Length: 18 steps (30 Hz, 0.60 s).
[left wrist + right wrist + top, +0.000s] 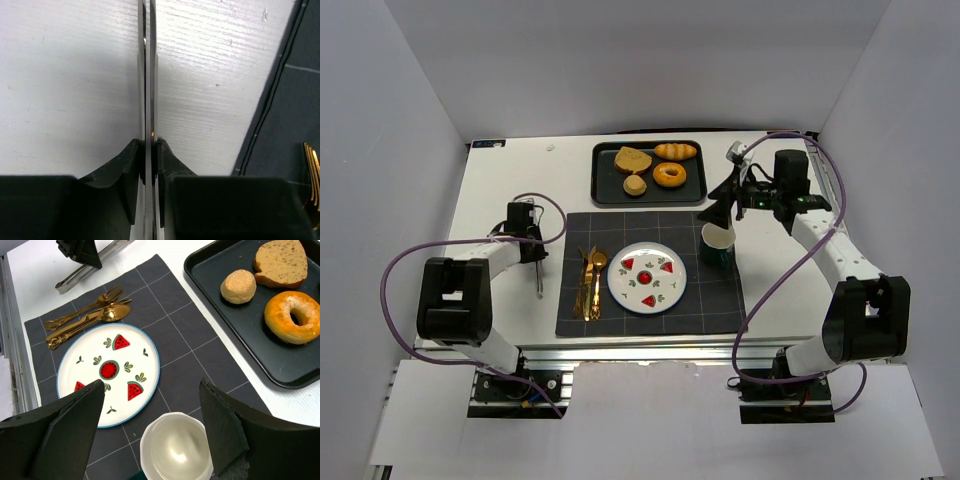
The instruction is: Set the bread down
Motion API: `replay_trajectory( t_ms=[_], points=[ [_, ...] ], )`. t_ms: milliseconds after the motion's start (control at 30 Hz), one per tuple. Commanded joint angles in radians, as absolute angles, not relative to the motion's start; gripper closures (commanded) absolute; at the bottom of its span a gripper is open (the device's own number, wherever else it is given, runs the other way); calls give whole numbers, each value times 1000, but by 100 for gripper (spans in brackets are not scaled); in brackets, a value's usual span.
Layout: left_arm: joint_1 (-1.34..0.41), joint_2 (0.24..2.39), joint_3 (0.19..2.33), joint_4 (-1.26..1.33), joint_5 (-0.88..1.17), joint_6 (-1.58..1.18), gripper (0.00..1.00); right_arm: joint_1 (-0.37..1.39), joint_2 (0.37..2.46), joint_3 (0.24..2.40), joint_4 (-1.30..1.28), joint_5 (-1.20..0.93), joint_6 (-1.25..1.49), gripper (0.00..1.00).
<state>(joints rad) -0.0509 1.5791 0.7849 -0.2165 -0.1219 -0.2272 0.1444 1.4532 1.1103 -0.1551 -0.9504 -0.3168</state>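
A brown bread slice (632, 159) lies on the black tray (603, 190) at the back, with a small round bun (635, 185), a glazed donut (669, 175) and a long roll (676, 151). In the right wrist view the slice (280, 262), bun (239, 286) and donut (295, 316) show at the upper right. My right gripper (725, 207) is open and empty, held above the dark green cup (177, 450), short of the tray. My left gripper (534, 250) is shut on silver tongs (148, 75) that lie along the white table, left of the mat.
A dark placemat (720, 300) holds a watermelon-patterned plate (647, 277), gold cutlery (590, 283) to its left and the cup (718, 245) at its right. Grey walls enclose the table on three sides.
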Motion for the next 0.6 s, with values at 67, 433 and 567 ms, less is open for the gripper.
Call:
replay_trajectory(
  t_ms=[67, 433, 567],
  points=[
    [-54, 1493, 820, -259, -42, -297, 77, 112, 1416, 1120, -126, -983, -302, 19],
    [-176, 1474, 1078, -203, 207, -590, 60, 87, 1416, 1106, -74, -996, -255, 19],
    [-230, 1563, 1178, -184, 241, -641, 54, 81, 1414, 1108, -69, -1006, -252, 18]
  ],
)
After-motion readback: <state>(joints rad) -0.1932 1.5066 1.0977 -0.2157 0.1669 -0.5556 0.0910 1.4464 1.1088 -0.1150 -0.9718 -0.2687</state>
